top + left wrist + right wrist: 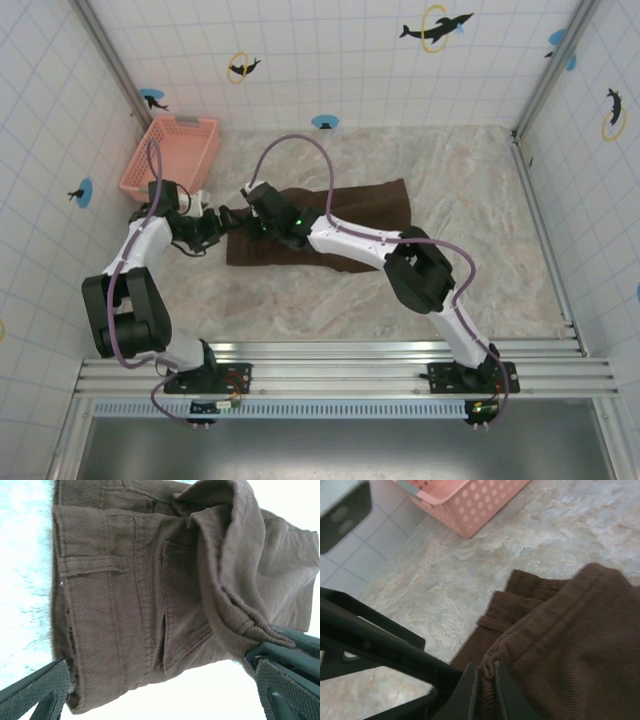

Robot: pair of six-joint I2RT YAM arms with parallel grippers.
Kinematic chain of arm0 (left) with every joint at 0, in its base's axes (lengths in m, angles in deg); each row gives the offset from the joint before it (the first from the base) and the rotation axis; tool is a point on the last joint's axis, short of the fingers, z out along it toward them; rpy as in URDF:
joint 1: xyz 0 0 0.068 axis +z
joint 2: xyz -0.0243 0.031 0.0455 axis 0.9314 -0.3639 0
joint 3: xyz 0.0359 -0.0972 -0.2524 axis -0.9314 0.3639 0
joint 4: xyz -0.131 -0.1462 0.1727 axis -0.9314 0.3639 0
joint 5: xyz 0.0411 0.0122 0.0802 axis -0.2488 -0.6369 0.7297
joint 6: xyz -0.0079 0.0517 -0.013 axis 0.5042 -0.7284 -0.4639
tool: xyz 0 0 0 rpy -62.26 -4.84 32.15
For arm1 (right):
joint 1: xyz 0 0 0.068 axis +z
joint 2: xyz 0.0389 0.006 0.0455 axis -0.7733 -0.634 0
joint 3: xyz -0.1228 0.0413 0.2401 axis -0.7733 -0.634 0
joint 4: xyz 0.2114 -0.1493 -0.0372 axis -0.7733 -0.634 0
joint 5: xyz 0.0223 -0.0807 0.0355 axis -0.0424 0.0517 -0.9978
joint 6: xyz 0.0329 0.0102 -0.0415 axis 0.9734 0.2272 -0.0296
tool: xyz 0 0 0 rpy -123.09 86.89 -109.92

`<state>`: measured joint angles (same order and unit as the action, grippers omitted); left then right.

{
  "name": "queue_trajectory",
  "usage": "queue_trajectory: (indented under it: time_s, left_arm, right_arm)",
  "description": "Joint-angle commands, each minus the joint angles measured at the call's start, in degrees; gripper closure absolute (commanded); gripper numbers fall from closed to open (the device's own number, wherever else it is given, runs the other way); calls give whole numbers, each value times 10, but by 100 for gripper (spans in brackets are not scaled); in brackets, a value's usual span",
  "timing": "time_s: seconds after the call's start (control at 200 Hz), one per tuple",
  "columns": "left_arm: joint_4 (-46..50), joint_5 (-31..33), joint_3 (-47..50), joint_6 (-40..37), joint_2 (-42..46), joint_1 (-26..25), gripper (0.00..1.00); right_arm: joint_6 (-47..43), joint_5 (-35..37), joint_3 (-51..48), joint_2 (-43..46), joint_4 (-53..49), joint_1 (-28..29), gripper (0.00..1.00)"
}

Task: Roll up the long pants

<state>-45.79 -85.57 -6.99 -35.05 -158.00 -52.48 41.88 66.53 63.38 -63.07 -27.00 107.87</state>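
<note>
The long pants [370,215] lie flat on the tabletop [330,300], on the near side of the pink basket [140,180] & to its right, close to it but not touching. The waist end points toward the basket and the legs run away from it.

In the left wrist view the pants [140,595] show a belt loop, a pocket slit & a thick fold of cloth lifted over the waist. In the right wrist view the right tool [485,685] is clenched on that fold of the pants [580,645], w/ cloth bunched btw its fingers. Seen from above, the right tool [247,212] sits at the pants' basket-side end.

The left tool [222,222] is just beside it, on the basket side. It is released, jaws wide, & its pads [45,685] sit either side of the waist edge w/o gripping it (left tool [160,680]).

Pants edges:
- The waist edge is straight.
- The lower corner is frayed-looking.

Open room:
- A bare tabletop [460,580] strip lies btw the waist & the basket [470,510].
- Wide bare tabletop lies beyond the leg ends, on the side away from the basket.
- A clear band lies btw the pants & the near metal rail [330,350].
- A narrower strip runs from the basket along the tiled back wall [350,70].
</note>
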Motion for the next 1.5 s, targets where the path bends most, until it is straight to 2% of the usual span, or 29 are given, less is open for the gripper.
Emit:
queue_trajectory:
  time_s: [0.0, 0.04, 0.085, 0.155, 0.235, 0.325, 0.45, 0.575, 0.706, 0.806, 0.961, 1.206, 1.321, 1.496]
  left_arm:
    - [-21, 6, 23, 24, 26, -2, 3]
    - [-19, 12, 26, 26, 23, -2, 3]
    - [-17, 20, 28, 26, 20, -2, 2]
    - [-18, 30, 33, 31, 20, -2, 3]
    - [-29, 31, 39, 41, 22, -2, 2]
    - [-28, 29, 31, 45, 18, -2, 2]
    - [-24, 43, 13, 37, 7, -3, 2]
    - [-22, 29, -26, -2, -22, -12, 2]
    - [30, 20, -105, -69, -91, -61, 3]
    - [34, 32, -142, -75, -143, -99, 3]
    - [35, 45, -191, -77, -216, -129, 2]
    - [44, 56, -244, -88, -293, -131, 2]
    - [21, 8, -260, -72, -317, -132, 3]
    - [-6, -52, -268, -52, -315, -132, 7]
  right_arm:
    - [30, 8, 24, -20, -41, 17, 97]
    - [37, 10, 17, -22, -53, 21, 84]
    - [49, 17, 12, -27, -75, 24, 75]
    - [50, -14, 15, -45, -89, 26, 52]
    - [39, -26, -8, -35, -72, 28, 48]
    - [29, -1, -87, 50, -5, 22, 40]
    - [9, -8, -114, 139, -19, -13, 37]
    - [-28, 24, -120, 212, -78, -37, 36]
    - [-31, 33, -166, 270, -77, -68, 35]
    - [-27, 24, -201, 287, -61, -93, 36]
    - [-20, 11, -243, 301, -28, -111, 37]
    - [-34, -3, -256, 305, 1, -118, 38]
    - [-33, 52, -232, 280, -75, -129, 38]
    - [-4, 70, -222, 210, -153, -174, 37]
